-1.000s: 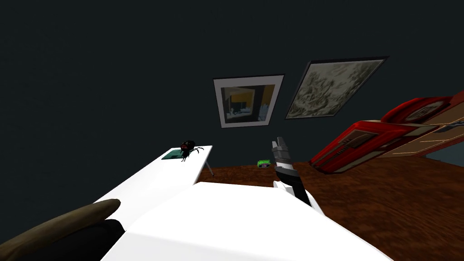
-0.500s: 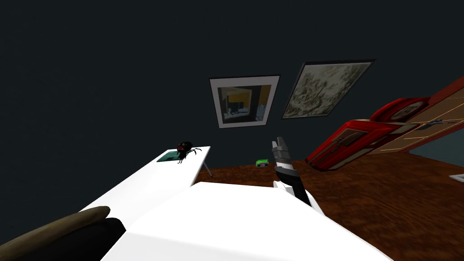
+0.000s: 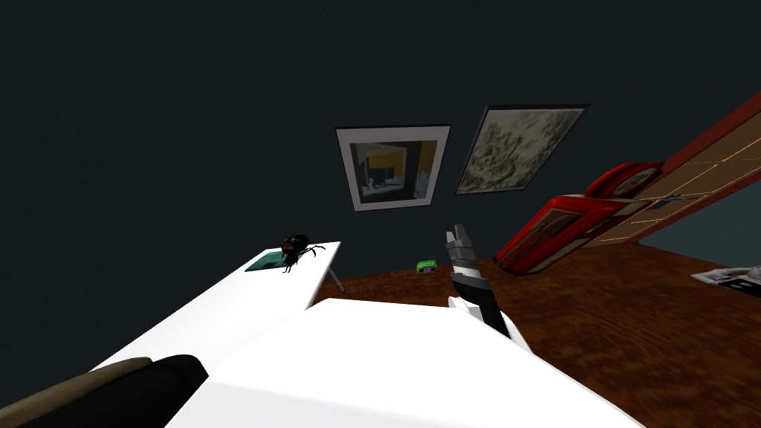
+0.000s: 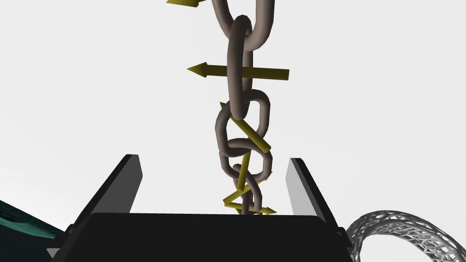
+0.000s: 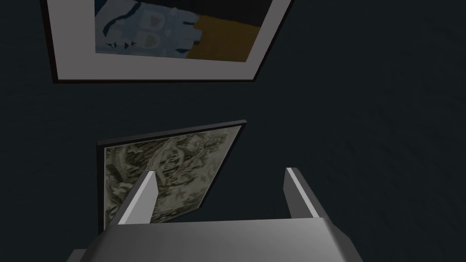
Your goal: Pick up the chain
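**A:** Where is the chain?

**B:** The left wrist view has it. The chain [image 4: 241, 91] runs straight out from the left gripper [image 4: 214, 158], between its two fingers, over the white table [image 4: 91, 91]. The links are grey-brown, and thin yellow arrows [image 4: 245, 72] stick across several of them.

**A:** Is the gripper holding it?

**B:** No. The fingers stand wide, one on each side of the chain. There is a clear gap from each blade to the links, and neither touches them.

**A:** Anything else close by?

**B:** A grey lattice ring [image 4: 405, 224] lies just outside one finger. The corner of a teal mat [image 4: 18, 217] shows beyond the other.

**A:** And from the head?

**B:** The table runs from the lower left of the frame toward the middle. At its far end, left of centre, a black spider-like figure [image 3: 293, 245] sits on the teal mat. A small green thing [image 3: 426, 266] lies on the brown floor [image 3: 632, 334] near the centre, against the dark wall [image 3: 186, 111].

**A:** The other arm?

**B:** The right gripper [image 3: 458, 239] is raised just right of centre, well apart from the table. Its fingers are spread wide too.
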Available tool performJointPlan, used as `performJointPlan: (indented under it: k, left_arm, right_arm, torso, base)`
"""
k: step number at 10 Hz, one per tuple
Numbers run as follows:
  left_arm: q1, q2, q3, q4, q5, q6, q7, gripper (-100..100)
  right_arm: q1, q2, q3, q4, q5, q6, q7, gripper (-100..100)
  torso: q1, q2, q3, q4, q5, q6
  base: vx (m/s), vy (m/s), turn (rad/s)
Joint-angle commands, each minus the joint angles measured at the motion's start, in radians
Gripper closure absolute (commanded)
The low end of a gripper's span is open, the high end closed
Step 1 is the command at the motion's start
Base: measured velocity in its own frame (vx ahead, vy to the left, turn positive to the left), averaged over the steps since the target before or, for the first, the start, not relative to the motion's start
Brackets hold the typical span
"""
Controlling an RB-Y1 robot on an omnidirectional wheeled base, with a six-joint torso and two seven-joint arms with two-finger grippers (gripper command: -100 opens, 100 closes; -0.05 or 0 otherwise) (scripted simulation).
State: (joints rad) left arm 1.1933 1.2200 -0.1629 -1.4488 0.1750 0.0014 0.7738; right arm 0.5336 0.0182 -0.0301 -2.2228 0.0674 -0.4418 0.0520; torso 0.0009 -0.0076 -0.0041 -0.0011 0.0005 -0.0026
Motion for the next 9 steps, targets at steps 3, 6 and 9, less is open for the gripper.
performJointPlan:
  k: [3,6,9]
  left_arm:
    - [-0.028,-0.024,-0.038,0.115,-0.062,-0.095,0.067,-100]
    - [-0.048,-0.038,-0.064,0.196,-0.101,-0.159,0.11,-100]
    - [-0.067,-0.053,-0.09,0.276,-0.141,-0.217,0.153,-100]
  right_arm:
    - [0.0,0.0,0.0,0.0,0.0,0.0,0.0,0]
    - [0.0,0.0,0.0,0.0,0.0,0.0,0.0,0]
    - [0.0,0.0,0.0,0.0,0.0,0.0,0.0,0]
  torso:
    - [0.001,0.001,0.0,0.0,0.0,-0.001]
    - [0.0,0.001,0.0,0.0,0.0,0.0]
    - [0.001,0.0,0.0,0.0,0.0,0.0]
  base:
    - [0.016,-0.036,-0.052]
    - [0.018,-0.045,-0.077]
    - [0.021,-0.029,-0.054]
